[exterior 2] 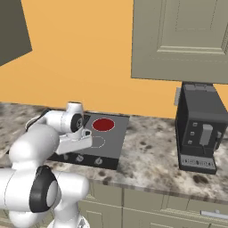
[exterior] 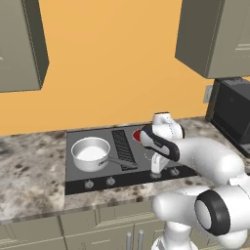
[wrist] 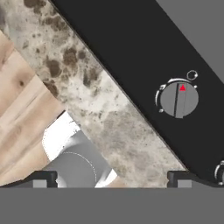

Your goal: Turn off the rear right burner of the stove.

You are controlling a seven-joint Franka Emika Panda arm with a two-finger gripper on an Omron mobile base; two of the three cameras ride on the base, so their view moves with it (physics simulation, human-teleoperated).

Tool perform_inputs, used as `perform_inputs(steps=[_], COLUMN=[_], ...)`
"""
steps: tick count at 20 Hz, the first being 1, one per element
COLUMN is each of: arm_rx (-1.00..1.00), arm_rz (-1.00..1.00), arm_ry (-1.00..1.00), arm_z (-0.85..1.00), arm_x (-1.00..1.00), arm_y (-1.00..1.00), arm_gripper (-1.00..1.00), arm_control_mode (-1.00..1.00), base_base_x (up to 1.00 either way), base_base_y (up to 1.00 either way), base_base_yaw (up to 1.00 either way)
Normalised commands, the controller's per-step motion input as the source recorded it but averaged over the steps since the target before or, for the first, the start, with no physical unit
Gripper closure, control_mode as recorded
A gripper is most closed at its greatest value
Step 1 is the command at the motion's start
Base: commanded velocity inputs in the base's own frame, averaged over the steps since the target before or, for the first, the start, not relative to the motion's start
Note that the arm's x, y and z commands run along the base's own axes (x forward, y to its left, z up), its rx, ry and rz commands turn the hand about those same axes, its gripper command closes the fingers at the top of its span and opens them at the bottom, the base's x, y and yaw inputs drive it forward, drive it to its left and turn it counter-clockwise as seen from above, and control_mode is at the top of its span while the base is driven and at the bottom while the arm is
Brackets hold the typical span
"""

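Observation:
The stove (exterior: pixel 97 173) is a dark grey glass cooktop set in the speckled counter. Its rear right burner (exterior 2: pixel 103 124) glows red, and a sliver of that burner (exterior: pixel 136 135) shows beside my arm. My gripper (wrist: pixel 111 179) is open, with nothing between its fingertips (wrist: pixel 43 178). It points down over the stove's front edge, near the two right-hand knobs. One round knob (wrist: pixel 178 99) with a red marker lies up and right of the fingers, apart from them. A second knob (wrist: pixel 221 171) peeks in at the lower right. In the left base view the gripper (exterior: pixel 156 171) hangs just above the black front band.
A steel pot (exterior: pixel 91 153) with a handle sits on the left burner. A black coffee machine (exterior 2: pixel 198 129) stands on the counter (exterior 2: pixel 151 156) to the right. Wall cabinets (exterior 2: pixel 182 40) hang above. The wooden floor (wrist: pixel 22 118) shows below the counter edge.

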Motion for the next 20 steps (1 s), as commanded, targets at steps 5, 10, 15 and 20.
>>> perform_inputs(steps=[5,10,15,20], arm_rx=[-0.09,-0.05,-0.02,0.0], arm_rz=[0.0,0.0,0.0,0.0], arm_ry=[-0.09,-0.08,-0.01,0.0], arm_z=[-0.29,-0.21,-0.21,-0.17], arm_x=[0.11,0.2,0.28,0.35], arm_y=[0.04,0.0,0.0,0.0], arm_gripper=[-1.0,-1.0,-1.0,-1.0], arm_control_mode=[-1.0,-1.0,-1.0,-1.0], base_base_x=[0.0,0.0,0.0,0.0], base_base_y=[0.0,0.0,0.0,0.0], base_base_yaw=[0.0,0.0,0.0,0.0])
